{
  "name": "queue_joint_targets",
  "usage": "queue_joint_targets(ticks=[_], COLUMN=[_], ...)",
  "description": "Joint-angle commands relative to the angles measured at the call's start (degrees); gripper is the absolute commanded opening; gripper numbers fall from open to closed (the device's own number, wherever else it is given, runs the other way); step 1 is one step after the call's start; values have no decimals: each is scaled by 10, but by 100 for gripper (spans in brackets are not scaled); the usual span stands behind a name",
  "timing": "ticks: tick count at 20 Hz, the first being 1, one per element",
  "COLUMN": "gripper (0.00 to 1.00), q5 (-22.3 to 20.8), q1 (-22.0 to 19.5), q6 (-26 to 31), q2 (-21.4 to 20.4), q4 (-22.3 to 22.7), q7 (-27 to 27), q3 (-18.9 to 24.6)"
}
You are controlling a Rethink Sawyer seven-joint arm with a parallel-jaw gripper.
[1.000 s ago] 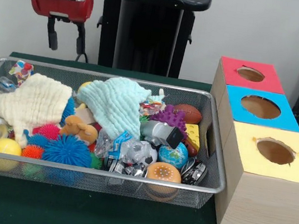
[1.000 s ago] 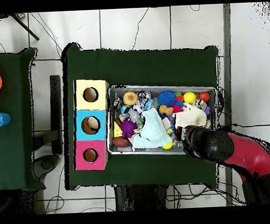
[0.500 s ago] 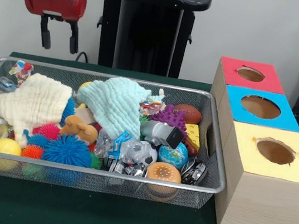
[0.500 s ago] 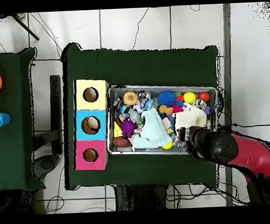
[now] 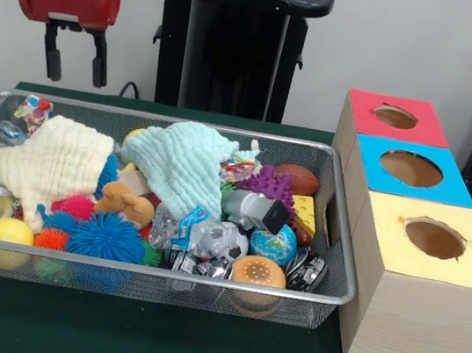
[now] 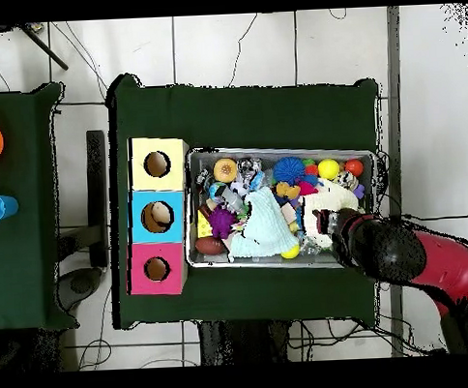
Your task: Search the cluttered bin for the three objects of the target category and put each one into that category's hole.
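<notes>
Hanging above the bin's [image 5: 332, 244] far corner, the gripper [image 5: 76, 55] is showing its two black fingers [image 5: 52, 60] parted with nothing between them. Below it a cream cloth [image 5: 51, 162] is lying over the clutter. Three coloured holed boxes [image 5: 415, 230] are sitting well off to its side, beyond the bin.

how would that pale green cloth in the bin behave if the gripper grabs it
The pale green cloth looks soft and rumpled, so it would probably droop. It lies draped over other toys, so lifting it may drag some along. The open gripper hangs above the bin.
</notes>
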Motion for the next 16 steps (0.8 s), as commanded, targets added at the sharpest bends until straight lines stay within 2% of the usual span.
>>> queue_joint_targets(ticks=[1, 9, 16], gripper=[100, 100, 100], q5=[-48, -70, -96], q1=[-27, -47, -31], q6=[-51, -72, -42], q2=[4, 19, 49], q4=[-10, -10, -24], q7=[-88, -80, -54], q3=[77, 95, 64])
